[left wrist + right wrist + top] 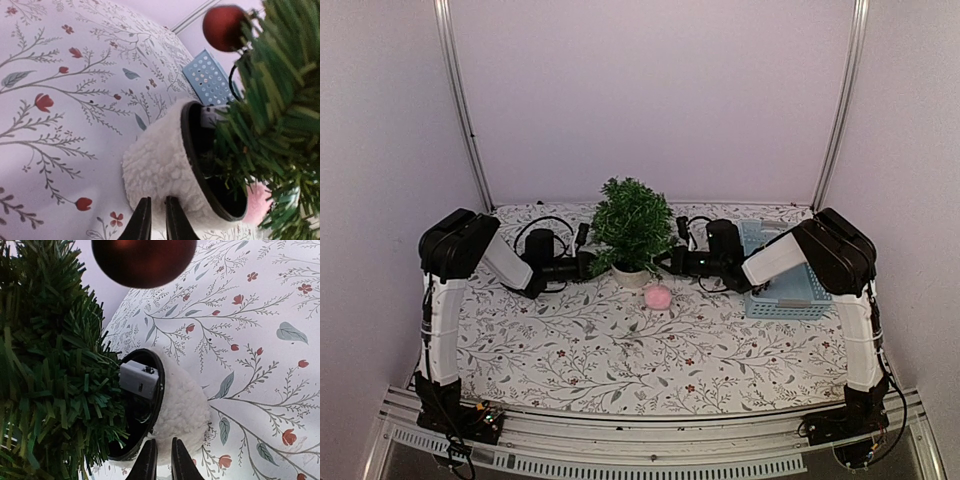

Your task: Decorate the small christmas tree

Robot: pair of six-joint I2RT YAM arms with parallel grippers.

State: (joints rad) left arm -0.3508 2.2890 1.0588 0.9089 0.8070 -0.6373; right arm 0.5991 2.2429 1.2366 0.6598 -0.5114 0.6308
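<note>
small christmas tree (632,225) stands upright, axis vertical; left hand (158,201) and right hand (161,442) flank its white pot (182,410), equally near, both pinched together, empty

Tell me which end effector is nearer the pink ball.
Right. The right end effector is behind the pink ball, right of the white pot; the left end effector is on the pot's far side.
</note>
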